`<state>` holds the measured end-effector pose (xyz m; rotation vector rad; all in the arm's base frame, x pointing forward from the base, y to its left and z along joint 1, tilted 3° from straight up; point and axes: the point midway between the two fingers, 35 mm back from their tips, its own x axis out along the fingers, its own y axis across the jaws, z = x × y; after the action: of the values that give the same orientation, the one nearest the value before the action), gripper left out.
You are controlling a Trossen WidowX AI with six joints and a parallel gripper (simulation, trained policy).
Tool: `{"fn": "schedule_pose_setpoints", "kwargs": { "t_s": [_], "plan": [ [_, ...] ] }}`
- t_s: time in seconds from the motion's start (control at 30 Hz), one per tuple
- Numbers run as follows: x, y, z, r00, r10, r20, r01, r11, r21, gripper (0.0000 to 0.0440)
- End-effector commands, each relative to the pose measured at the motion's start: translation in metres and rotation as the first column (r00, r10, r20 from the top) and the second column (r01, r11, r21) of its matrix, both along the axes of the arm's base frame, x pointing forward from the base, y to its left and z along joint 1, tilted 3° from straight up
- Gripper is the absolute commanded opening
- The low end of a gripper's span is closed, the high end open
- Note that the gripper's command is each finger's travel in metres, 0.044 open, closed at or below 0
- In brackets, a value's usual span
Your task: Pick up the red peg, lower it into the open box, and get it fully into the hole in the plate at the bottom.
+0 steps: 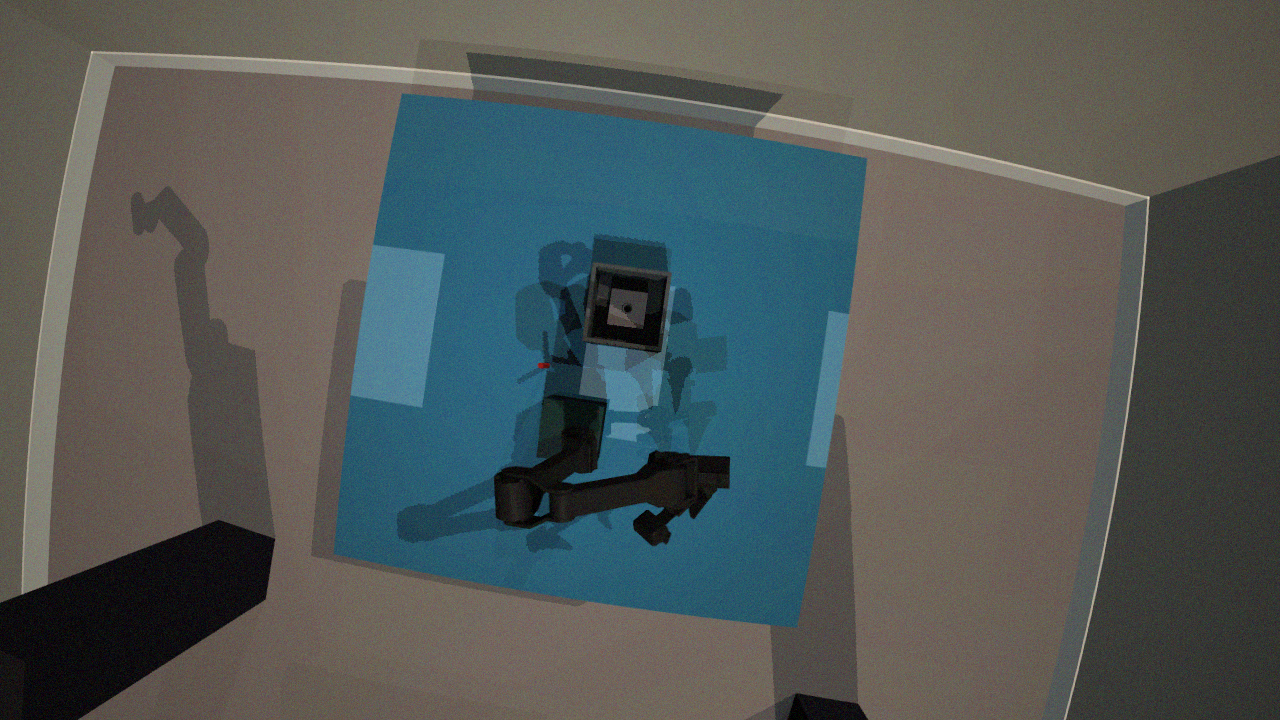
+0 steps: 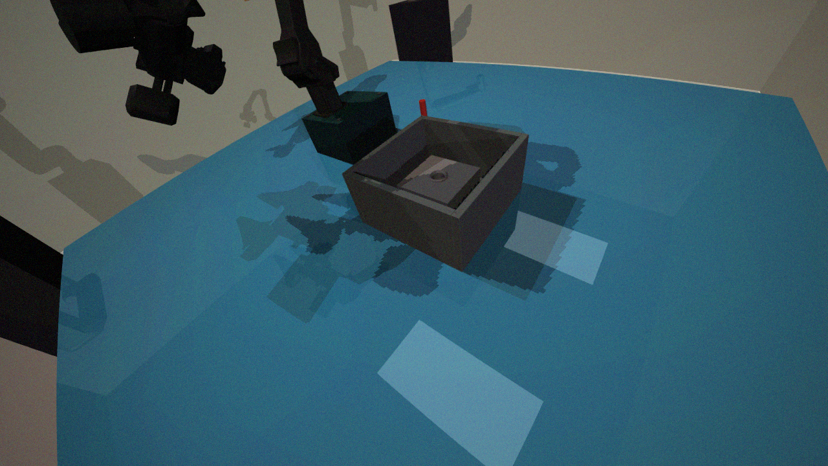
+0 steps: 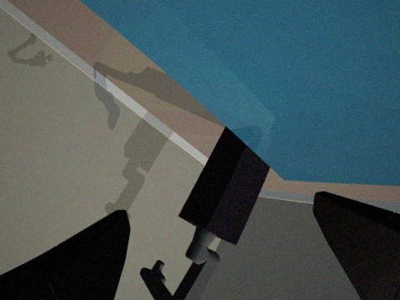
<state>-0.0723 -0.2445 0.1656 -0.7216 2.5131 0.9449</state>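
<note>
The red peg (image 1: 543, 365) (image 2: 422, 107) stands upright on the blue table, outside the box; its lower part is hidden behind the box in the exterior view. The open grey box (image 1: 587, 304) (image 2: 405, 229) holds a pale plate (image 1: 615, 317) (image 2: 454, 188) at its bottom. The plate's round hole (image 1: 627, 308) (image 2: 438, 175) is empty. My gripper (image 3: 222, 212) is open, its two dark fingertips wide apart with nothing between them in the wrist view. It is high up and well away from the peg and the box. Neither shows in the wrist view.
The arm's dark base block (image 1: 571, 420) (image 2: 370, 130) stands close beside the box. The box walls rise all around the plate. Dark blocks (image 1: 152, 608) (image 2: 421, 32) (image 3: 225, 187) stand beyond the blue table's edges. Arm shadows and light patches cross the table.
</note>
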Motion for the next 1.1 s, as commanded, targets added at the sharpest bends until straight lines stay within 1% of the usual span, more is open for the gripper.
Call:
{"fn": "schedule_pose_setpoints", "kwargs": {
  "t_s": [0.0, 0.07, 0.27, 0.53, 0.8, 1.07],
  "plan": [
    [0.003, 0.000, 0.000, 1.000, -0.002, 0.017, 0.003, 1.000, -0.020, 0.0413],
    [0.013, 0.001, -0.002, 0.998, -0.005, 0.061, 0.009, 0.998, -0.063, 0.0426],
    [0.050, 0.001, -0.009, 0.979, -0.004, 0.206, 0.046, 0.978, -0.203, 0.0434],
    [0.098, 0.011, -0.018, 0.914, -0.006, 0.407, 0.158, 0.927, -0.341, 0.0440],
    [0.144, 0.030, -0.025, 0.798, -0.014, 0.602, 0.320, 0.857, -0.404, 0.0440],
    [0.186, 0.060, -0.031, 0.634, -0.036, 0.772, 0.507, 0.774, -0.380, 0.0440]
  ]
}}
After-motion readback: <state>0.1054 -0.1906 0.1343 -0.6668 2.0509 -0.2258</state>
